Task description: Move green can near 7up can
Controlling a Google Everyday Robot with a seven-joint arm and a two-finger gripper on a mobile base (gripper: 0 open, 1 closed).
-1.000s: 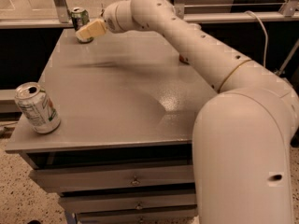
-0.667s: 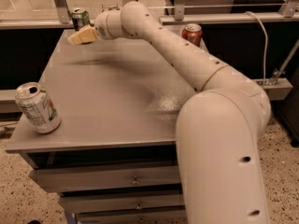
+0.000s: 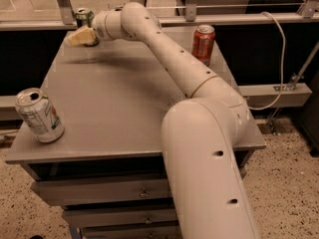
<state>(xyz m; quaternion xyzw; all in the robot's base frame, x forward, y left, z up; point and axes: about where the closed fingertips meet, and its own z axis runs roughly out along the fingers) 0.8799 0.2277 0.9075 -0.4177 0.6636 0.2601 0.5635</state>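
1. 7up can [image 3: 39,114]: stands on end at the near left edge of the table [image 3: 114,108]. Its long axis is close to vertical and the silver top faces up.

2. Gripper [image 3: 79,35]: at the far left corner of the table, low over the surface, with its tan tip pointing left. Whether it is open or closed cannot be told from this view.

3. Green can [image 3: 83,18]: at the far left corner, directly behind the gripper and well apart from the 7up can. It is upright, with its long axis vertical and its silver top up. The gripper hides the lower body. Contact between gripper and can cannot be confirmed.

4. Arm [image 3: 169,54]: runs from the large near-right segment diagonally across the table to the far left corner, passing above the surface.

5. Red can [image 3: 203,44]: upright near the far right edge of the table, just right of the arm and well apart from both other cans.

6. Drawers [image 3: 124,193]: fitted below the table, fronts facing the camera.
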